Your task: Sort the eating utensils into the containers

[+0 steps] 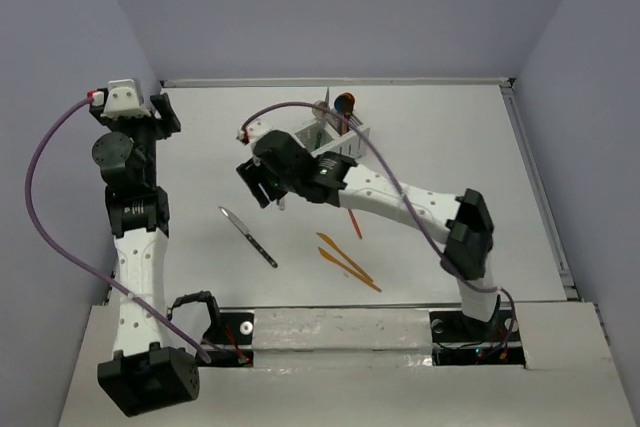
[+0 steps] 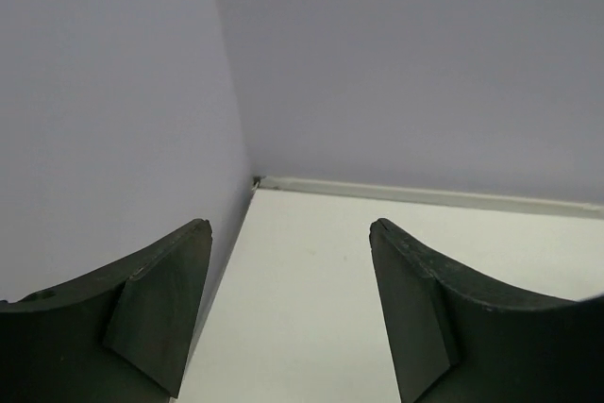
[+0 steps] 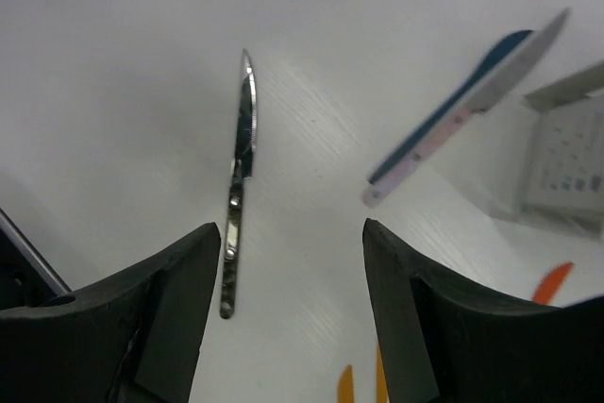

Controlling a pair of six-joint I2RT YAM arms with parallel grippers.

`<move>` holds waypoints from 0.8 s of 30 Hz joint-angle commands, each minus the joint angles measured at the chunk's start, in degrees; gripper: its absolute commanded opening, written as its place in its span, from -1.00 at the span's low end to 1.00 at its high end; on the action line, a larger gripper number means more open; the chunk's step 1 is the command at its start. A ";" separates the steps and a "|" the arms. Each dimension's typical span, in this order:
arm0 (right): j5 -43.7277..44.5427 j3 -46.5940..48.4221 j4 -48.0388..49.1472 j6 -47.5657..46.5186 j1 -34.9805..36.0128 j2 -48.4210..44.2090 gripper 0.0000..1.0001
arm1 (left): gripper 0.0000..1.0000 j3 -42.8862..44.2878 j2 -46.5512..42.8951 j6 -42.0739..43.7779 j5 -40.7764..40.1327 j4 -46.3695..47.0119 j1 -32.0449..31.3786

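Utensils lie loose: a silvery knife (image 3: 241,153) on the table (image 1: 450,147) below the right gripper (image 3: 290,252), whose fingers stand apart and empty, with orange pieces (image 1: 347,260) nearby. The white caddy (image 1: 335,139) holds several. The left gripper (image 2: 290,247) hangs spread and empty near the far-left corner.

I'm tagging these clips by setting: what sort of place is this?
Likely a lab robot test cell, not a kitchen: a white table boxed in by plain lavender walls, with a left arm and a right arm bolted at its near edge.
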 commanded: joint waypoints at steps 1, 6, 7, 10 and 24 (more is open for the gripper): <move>-8.17 19.41 -17.62 -1.96 2.32 16.71 0.35 | 0.59 -4.22 -5.28 6.88 2.22 -12.51 7.83; -15.21 25.68 -19.91 -0.64 2.93 24.49 0.29 | 0.61 -8.53 -8.27 4.52 8.02 -14.11 14.89; -15.30 25.68 -19.83 -0.81 3.71 25.11 0.29 | 0.61 -8.97 -8.27 4.16 8.98 -14.02 15.51; -13.38 24.28 -19.48 -0.91 4.51 26.34 0.30 | 0.61 -9.07 -8.19 4.16 10.74 -14.19 17.44; -14.16 23.48 -18.42 -0.11 5.04 32.93 0.28 | 0.61 -10.21 -8.71 3.81 13.30 -12.79 17.97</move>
